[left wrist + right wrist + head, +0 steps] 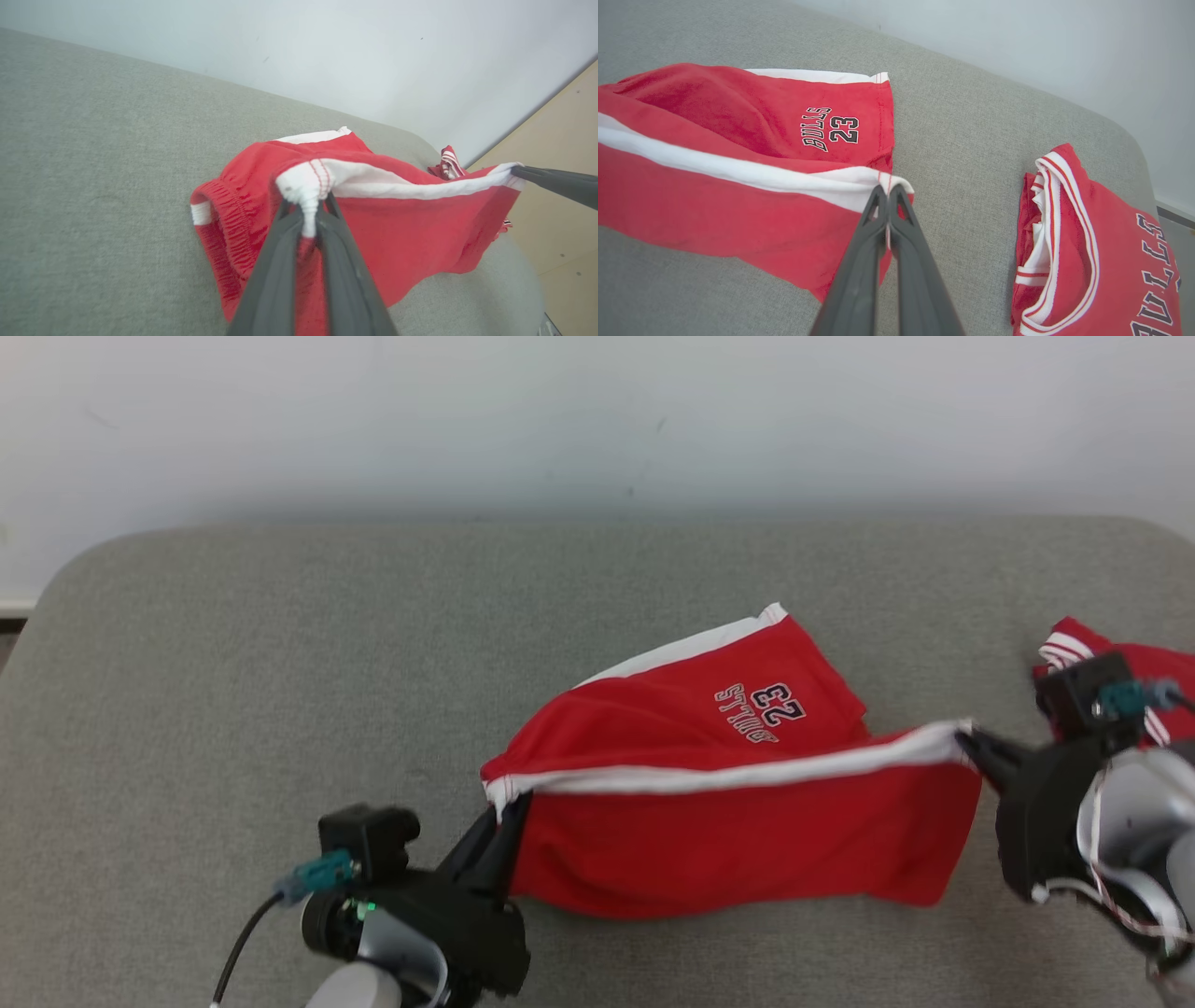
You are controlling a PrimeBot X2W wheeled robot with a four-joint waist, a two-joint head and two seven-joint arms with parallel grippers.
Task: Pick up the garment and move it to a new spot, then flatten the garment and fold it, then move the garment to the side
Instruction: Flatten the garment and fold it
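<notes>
Red shorts (738, 821), one pair, you see stretched just over the grey cushion (233, 663) between two low arms, left gripper (507, 814) pinching the waistband end, right gripper (967, 737) pinching the hem end, near one jersey (1144, 674).

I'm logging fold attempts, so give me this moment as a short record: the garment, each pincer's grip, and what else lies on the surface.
garment: red shorts, white side stripe, BULLS 23 print
left pincer: shut on the stripe's waistband end
right pincer: shut on the stripe's hem end
garment state: stretched between both pincers, far leg lying on the grey surface
other item: red jersey on the surface, to the robot's right, apart from the shorts
</notes>
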